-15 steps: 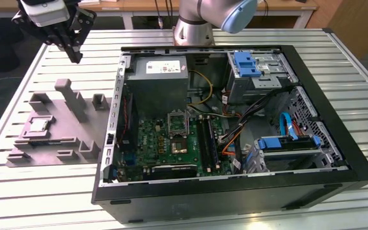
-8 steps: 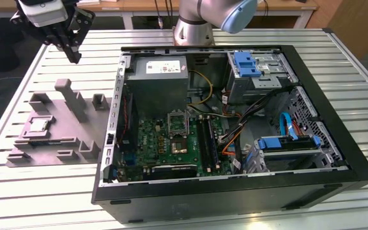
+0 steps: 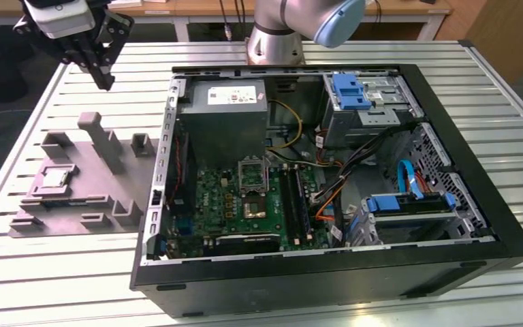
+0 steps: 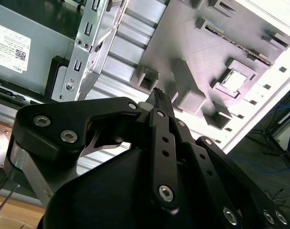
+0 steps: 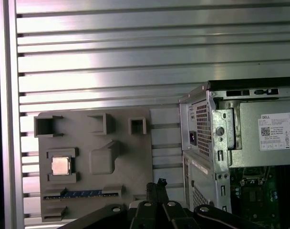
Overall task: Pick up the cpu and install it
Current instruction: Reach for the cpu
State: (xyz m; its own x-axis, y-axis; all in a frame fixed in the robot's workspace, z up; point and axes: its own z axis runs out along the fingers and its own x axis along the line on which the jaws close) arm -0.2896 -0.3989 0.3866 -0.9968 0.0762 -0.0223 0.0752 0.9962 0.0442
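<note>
While the cpu (image 3: 55, 178) lies in its pocket on the grey fixture (image 3: 98, 194), outside the open computer case (image 3: 334, 279), I judge nothing done: pick-up and install are both left. The tool (image 3: 107, 80) hangs high above the table (image 3: 479, 82), pinched narrow and empty. A white printed label (image 3: 229, 95) sits on the power supply (image 3: 225, 133).

Slatted metal table (image 3: 80, 272) beneath grey plastic fixture (image 3: 98, 189) and open computer case (image 3: 334, 274)

Open space above the cpu (image 5: 60, 165); the fixture's tall post (image 3: 107, 142) and case wall (image 3: 163, 163) stand nearby.
</note>
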